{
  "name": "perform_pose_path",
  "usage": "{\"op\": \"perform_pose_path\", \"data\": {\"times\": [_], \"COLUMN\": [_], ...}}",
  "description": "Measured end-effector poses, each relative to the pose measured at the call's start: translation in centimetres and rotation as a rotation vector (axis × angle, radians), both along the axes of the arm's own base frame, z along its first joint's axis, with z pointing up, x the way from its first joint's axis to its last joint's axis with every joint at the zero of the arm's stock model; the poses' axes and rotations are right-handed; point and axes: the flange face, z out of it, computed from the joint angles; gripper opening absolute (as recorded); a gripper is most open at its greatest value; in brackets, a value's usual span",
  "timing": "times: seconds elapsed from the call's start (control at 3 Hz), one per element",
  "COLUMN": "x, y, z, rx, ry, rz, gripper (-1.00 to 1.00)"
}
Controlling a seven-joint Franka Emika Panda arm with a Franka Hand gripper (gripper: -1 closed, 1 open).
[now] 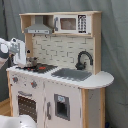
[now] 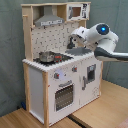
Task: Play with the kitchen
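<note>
The kitchen [image 2: 60,75]: hand [image 2: 68,46] hovers in front of it, grip hidden.

White and light-wood kitchen [image 1: 60,95] [image 2: 55,82], grey hood [image 1: 39,29], black faucet [image 1: 83,59].

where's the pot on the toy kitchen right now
In both exterior views the pot sits on the hob, under the grey hood.

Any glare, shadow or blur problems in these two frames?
In the first exterior view, lighting is soft and even, with no glare on the kitchen; the arm at the first exterior view's left edge looks smeared. In the second exterior view, the kitchen's side panel is shaded, and a blue light glows on the arm.
</note>
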Motion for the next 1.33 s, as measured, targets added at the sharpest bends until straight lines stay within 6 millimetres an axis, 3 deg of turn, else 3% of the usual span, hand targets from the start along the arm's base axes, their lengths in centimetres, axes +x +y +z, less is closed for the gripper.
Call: {"op": "perform_pose_path", "data": {"times": [0.67, 1.33], "x": [3.2, 4.4], "y": [0.4, 1.5], "z": [0.9, 0.7], "rx": [0.078, 0.114], "ry": [0.138, 0.313], "rz": [0.026, 0.083], "gripper": [1.00, 1.00]}}
